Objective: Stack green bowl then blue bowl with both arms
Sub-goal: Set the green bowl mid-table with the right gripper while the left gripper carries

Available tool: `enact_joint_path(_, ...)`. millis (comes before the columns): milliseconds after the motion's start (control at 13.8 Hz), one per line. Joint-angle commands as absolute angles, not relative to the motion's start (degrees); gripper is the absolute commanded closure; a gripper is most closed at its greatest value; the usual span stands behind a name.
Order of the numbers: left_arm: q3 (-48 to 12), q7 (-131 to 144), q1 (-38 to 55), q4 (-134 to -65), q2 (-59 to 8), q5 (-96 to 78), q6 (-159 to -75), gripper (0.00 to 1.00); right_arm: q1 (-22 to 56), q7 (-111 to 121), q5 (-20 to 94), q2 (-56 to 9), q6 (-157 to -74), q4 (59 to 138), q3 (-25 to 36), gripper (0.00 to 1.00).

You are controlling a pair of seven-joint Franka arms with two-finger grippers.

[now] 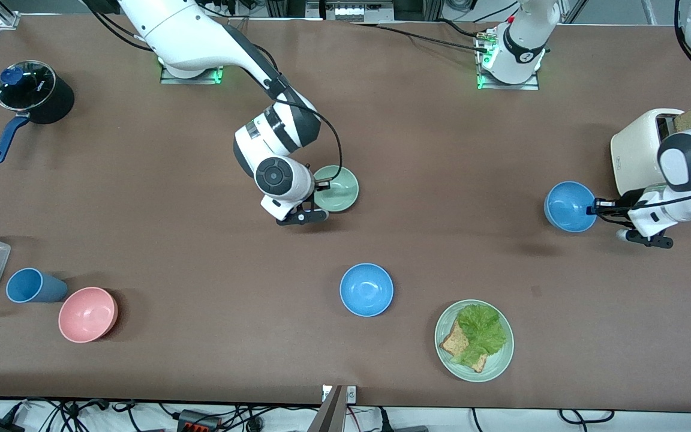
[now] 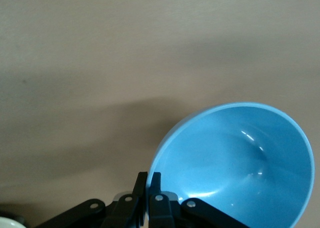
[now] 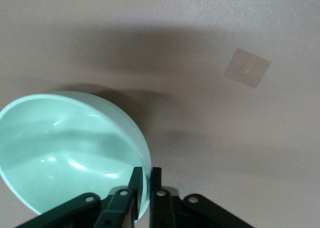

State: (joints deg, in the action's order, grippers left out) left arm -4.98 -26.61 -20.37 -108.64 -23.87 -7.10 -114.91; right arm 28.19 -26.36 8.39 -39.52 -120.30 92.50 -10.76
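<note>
Left tool (image 2: 148, 180): clamped on blue bowl (image 1: 568, 206) rim.
Right tool (image 3: 146, 175): pinching green bowl (image 1: 338, 188) rim at 7 o'clock.
Risk: thin rim holds; either tilted bowl may slip out.

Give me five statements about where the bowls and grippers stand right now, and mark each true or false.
1. The left gripper is shut on the rim of a blue bowl. True.
2. The right gripper holds the pink bowl. False: its fingers pinch the rim of the green bowl; the pink bowl sits untouched beside the blue cup.
3. A second blue bowl sits free on the table, nearer the front camera than the green bowl. True.
4. The green bowl is already stacked inside a blue bowl. False: all three bowls are apart.
5. The plate is empty. False: it holds bread and lettuce.
</note>
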Motion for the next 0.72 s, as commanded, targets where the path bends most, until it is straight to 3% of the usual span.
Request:
enact_joint_path(0,-8.5,-21.9,-20.7,-107.0,-21.4,-8.5,-109.3,1.0,27.5,-27.4,9.2,-38.4,-116.6,87.7,-10.4,0.0)
enact_joint_path(145,-12.3,-15.6,-20.7,-107.0,-18.5,-8.8,-106.0,1.0,27.2,-27.6,8.4,-35.9,-109.1,83.5,-9.4,0.0)
enact_joint_path(361,-19.2,-5.3,-20.8,-107.0,-15.0,-9.1,-104.2,1.0,26.0,-27.0,8.4,-32.4,-98.4,76.7,-3.3,0.0)
enact_joint_path(651,-28.9,10.6,-20.8,-107.3,-13.2,-13.4,-104.5,1.0,24.9,-26.4,6.2,-28.8,-93.9,73.4,6.0,0.0)
